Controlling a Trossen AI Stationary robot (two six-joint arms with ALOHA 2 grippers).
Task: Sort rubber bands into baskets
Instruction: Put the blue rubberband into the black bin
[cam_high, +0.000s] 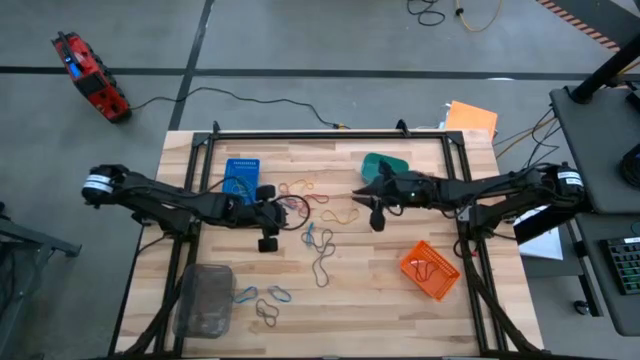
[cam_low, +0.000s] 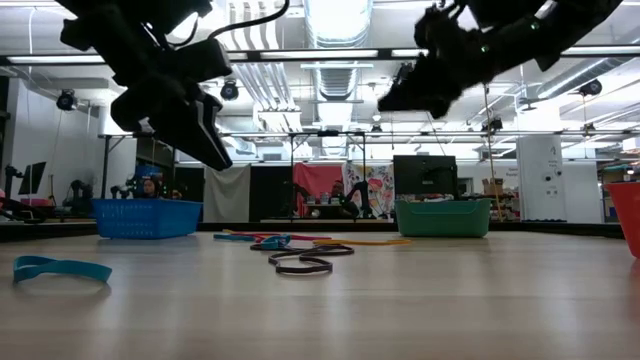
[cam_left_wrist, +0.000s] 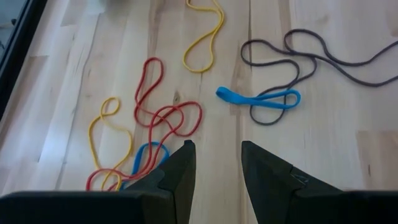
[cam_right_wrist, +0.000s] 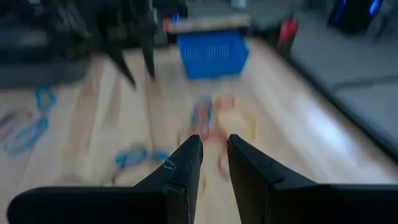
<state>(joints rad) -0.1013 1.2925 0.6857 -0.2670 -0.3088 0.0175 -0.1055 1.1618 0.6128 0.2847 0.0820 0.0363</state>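
Observation:
Many rubber bands lie loose on the wooden table: red and yellow ones (cam_high: 300, 190), a yellow one (cam_high: 340, 215), a blue one (cam_high: 315, 235) and a dark one (cam_high: 325, 265). My left gripper (cam_high: 285, 212) hovers open and empty over the red, yellow and blue loops (cam_left_wrist: 165, 115). My right gripper (cam_high: 362, 198) hangs above the table near the teal basket (cam_high: 385, 165), its fingers (cam_right_wrist: 214, 152) a little apart and empty. The blue basket (cam_high: 241, 177), orange basket (cam_high: 430, 270) and clear-grey basket (cam_high: 205, 298) stand on the table.
More blue and dark bands (cam_high: 270, 298) lie near the clear-grey basket. The orange basket holds a band. A black metal frame (cam_high: 330, 133) runs around the table. A flat orange sheet (cam_high: 470, 117) lies at the far right corner. Bare wood lies at the near middle (cam_high: 350, 310).

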